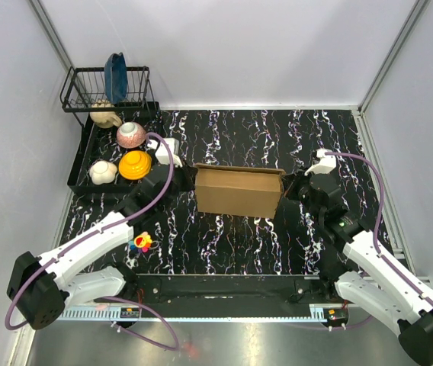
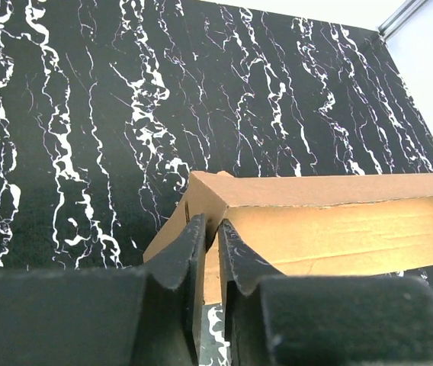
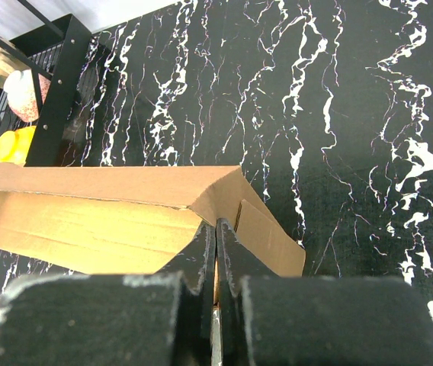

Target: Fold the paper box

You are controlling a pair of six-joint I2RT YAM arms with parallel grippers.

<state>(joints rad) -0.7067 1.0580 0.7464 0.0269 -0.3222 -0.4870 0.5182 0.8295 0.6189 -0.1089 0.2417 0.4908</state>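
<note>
On a black, white-veined table (image 1: 277, 137), the paper box (image 1: 238, 191) stands at the middle. It is a long brown cardboard form running left to right, and its pale inside shows in both wrist views.

The left arm (image 1: 87, 252) stretches from the near-left corner diagonally toward the far right, with its wrist level with the box's left end. The left gripper (image 2: 211, 223) has its jaws drawn narrow over the upright end wall at that corner, and a strip of cardboard is pinched between the fingers (image 2: 182, 255).

The right arm (image 1: 376, 259) rises from the near-right corner and bends far and left to the box's right end. The right gripper (image 3: 215, 225) has its jaws pressed together at the folded end flap, with a thin sliver of cardboard showing between the pads.

Against the far-left wall a black wire dish rack (image 1: 87, 76) holds a blue plate (image 1: 115, 76) on edge. A dark tray (image 1: 79, 171) sits just near of the rack. It carries a pink bowl (image 1: 130, 134), a yellow bowl (image 1: 135, 165), a white bowl (image 1: 102, 171) and a beige piece (image 1: 106, 116), all well apart from the box.

A small bright toy (image 1: 143, 242) lies on the table beside the left forearm.
</note>
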